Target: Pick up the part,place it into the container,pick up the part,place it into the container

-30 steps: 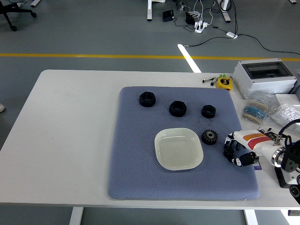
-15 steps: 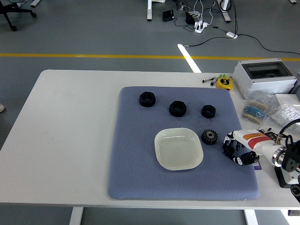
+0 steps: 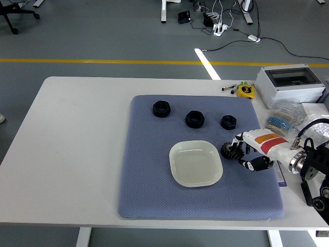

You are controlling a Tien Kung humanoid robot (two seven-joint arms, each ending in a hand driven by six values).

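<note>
reaching left, right hand (image 3: 250, 152) now carrying a gear over the one beside dish (image 3: 196, 163).

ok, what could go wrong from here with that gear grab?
1. The right hand is at the gear with fingers only partly around it; it may nudge it instead of grasping.
2. The dish sits close by, so a low carry could bump its rim.

Right hand (image 3: 245, 153), fingers curled downward
</note>
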